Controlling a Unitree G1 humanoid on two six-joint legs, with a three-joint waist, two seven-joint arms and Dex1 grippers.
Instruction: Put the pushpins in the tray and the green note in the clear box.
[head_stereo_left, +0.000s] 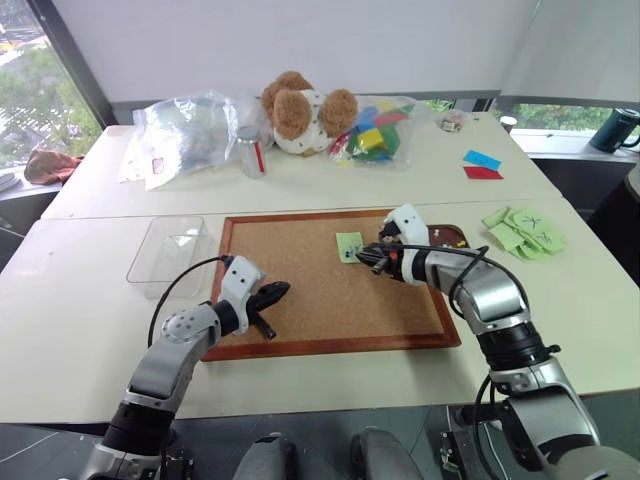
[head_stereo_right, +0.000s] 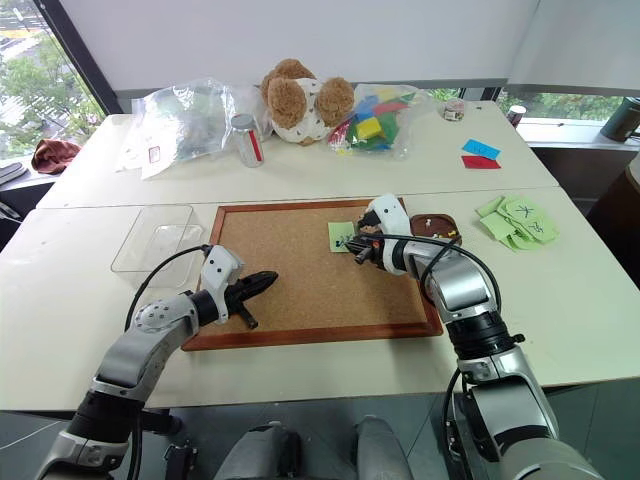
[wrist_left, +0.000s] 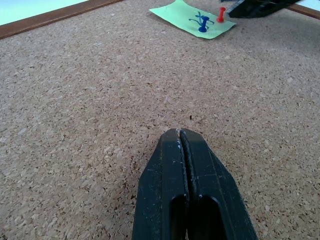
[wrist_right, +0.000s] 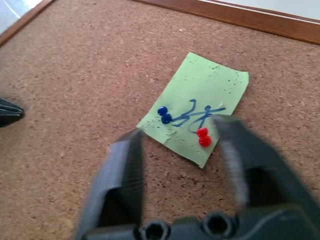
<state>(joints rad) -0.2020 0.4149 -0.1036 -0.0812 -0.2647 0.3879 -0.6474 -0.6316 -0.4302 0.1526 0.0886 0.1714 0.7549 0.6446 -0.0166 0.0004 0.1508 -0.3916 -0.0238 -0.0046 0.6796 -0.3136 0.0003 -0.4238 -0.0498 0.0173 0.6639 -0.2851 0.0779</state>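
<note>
Right wrist view — right tool (wrist_right: 177, 150) spread over green note (wrist_right: 195, 112); pushpins (wrist_right: 203, 136) remain — next: pinch the red; left tool (wrist_left: 181, 145) pressed together.

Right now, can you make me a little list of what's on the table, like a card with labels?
Green note: lies flat on the cork board, pinned.
Pushpins: one blue, one red, both stuck in the note.
Tray: dark dish at the board's right edge.
Clear box: sits left of the board, nothing in it.
Right gripper: open, fingers either side of the note's near edge, holding nothing.
Left gripper: shut, over bare cork, holding nothing.
Task so far: nothing moved yet.
</note>
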